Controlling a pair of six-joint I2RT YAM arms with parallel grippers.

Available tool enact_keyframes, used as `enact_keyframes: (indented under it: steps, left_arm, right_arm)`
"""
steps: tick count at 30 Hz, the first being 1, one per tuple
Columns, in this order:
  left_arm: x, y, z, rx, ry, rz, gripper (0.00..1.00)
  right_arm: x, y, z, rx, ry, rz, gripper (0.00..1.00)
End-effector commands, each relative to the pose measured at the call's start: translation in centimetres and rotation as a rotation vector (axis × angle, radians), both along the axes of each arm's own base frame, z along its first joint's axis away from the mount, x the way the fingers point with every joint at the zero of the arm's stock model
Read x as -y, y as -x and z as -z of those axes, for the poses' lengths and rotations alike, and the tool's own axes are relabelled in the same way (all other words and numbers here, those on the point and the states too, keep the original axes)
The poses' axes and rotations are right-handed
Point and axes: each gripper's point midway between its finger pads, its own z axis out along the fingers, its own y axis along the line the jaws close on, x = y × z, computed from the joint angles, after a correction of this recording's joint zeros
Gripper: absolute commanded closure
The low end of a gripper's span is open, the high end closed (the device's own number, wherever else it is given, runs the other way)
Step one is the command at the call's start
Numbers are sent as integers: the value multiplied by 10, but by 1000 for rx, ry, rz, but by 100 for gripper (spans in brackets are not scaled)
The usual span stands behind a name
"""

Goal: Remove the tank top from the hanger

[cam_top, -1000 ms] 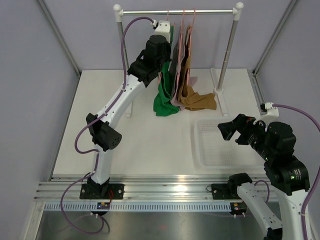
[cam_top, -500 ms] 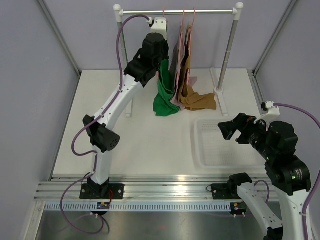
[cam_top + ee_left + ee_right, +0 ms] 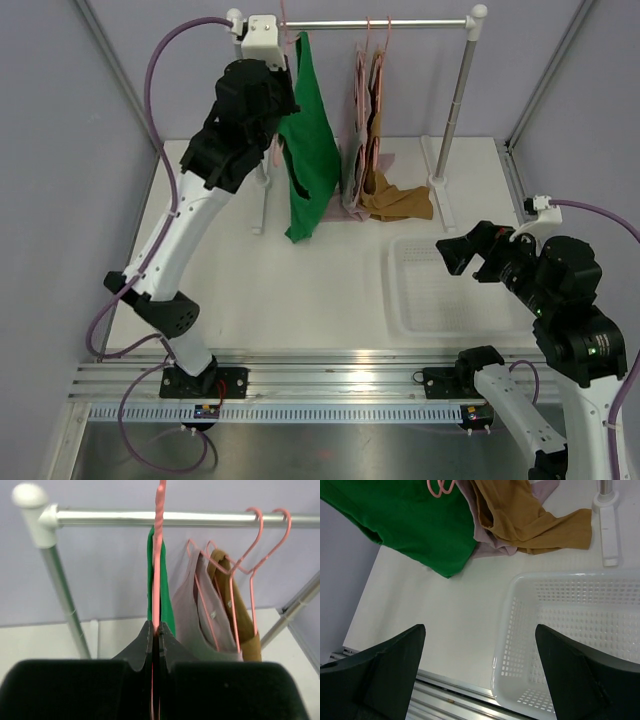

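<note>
White-linked arms (image 3: 185, 225), black joint housings (image 3: 245, 100), purple cables (image 3: 158, 62), white wrist camera blocks (image 3: 262, 28), green indicator light (image 3: 583, 350)

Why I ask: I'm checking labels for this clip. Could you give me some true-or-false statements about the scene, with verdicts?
1. The left end effector is shut on the pink hanger carrying the green tank top. True.
2. The right end effector grips the white basket. False: it is open and holds nothing.
3. The basket holds a garment. False: it is empty.
4. Two other pink hangers hang on the rail. True.
5. In the top view, the green tank top hangs right of those hangers. False: it hangs left of them.
</note>
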Motion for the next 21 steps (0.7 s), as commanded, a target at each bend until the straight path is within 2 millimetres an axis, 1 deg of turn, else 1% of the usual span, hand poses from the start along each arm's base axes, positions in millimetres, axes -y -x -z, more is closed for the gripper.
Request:
enact_keyframes:
  steps: [1, 2, 3, 4, 5, 6, 7, 8, 9, 10, 11, 12, 13, 14, 15, 16, 17, 18, 19, 20, 21]
  left_arm:
    - [-45, 67, -39, 55, 88, 6, 100]
    - [-49, 81, -41, 62, 102, 34, 100]
    - [-62, 106, -39, 70, 113, 56, 100]
    - [-62, 120, -37, 70, 119, 106, 100]
    - [-64, 130, -31, 60, 117, 130, 100]
    - [-70, 143, -30, 58, 129, 145, 100]
    - [-80, 161, -23, 55, 132, 160, 100]
    - [-84, 172, -17, 38, 137, 177, 100]
    - [-88, 180, -11, 32, 143, 182, 100]
    - [-95, 195, 0, 22, 142, 200, 100]
    - [-97, 202, 6, 11, 158, 206, 100]
    - [-99, 206, 14, -1, 168, 207, 100]
    - [-101, 212, 21, -14, 179, 214, 100]
    - [-101, 219, 34, -42, 211, 230, 100]
    - [-99, 224, 40, -55, 227, 252, 100]
    - [-91, 230, 45, -65, 243, 303, 100]
    - [-86, 235, 67, -101, 261, 331, 100]
    - [-82, 238, 74, -103, 272, 361, 100]
    - [-76, 238, 79, -95, 291, 389, 100]
    - [-72, 242, 86, -110, 314, 413, 100]
    - [-70, 244, 106, -136, 312, 423, 100]
  right_arm:
    - [-17, -1, -23, 73, -17, -103, 1]
    - [-20, -2, -23, 71, -21, -124, 0]
    - [-29, 1, -26, 79, -38, -177, 0]
    - [-35, 2, -26, 79, -47, -211, 0]
    - [-41, 1, -25, 73, -61, -244, 1]
    - [-52, 5, -32, 93, -96, -312, 1]
    - [-58, 4, -29, 82, -116, -346, 0]
    - [-64, 2, -29, 73, -141, -376, 1]
    - [-76, 4, -33, 71, -197, -436, 1]
    - [-82, 3, -34, 63, -226, -472, 1]
    - [-90, -3, -44, 68, -289, -496, 2]
    - [-95, -6, -38, 35, -327, -517, 5]
    - [-98, -11, -39, 25, -357, -523, 6]
    - [-105, -20, -44, 22, -405, -546, 6]
    - [-110, -25, -39, 3, -424, -552, 7]
    - [-119, -26, -39, -5, -435, -577, 7]
    - [-129, -34, -33, -25, -435, -589, 7]
    - [-134, -43, -34, -10, -423, -560, 7]
    - [-153, -35, -31, -20, -413, -609, 6]
    - [-164, -43, -23, -34, -398, -598, 6]
    - [-168, -56, -23, -7, -395, -538, 5]
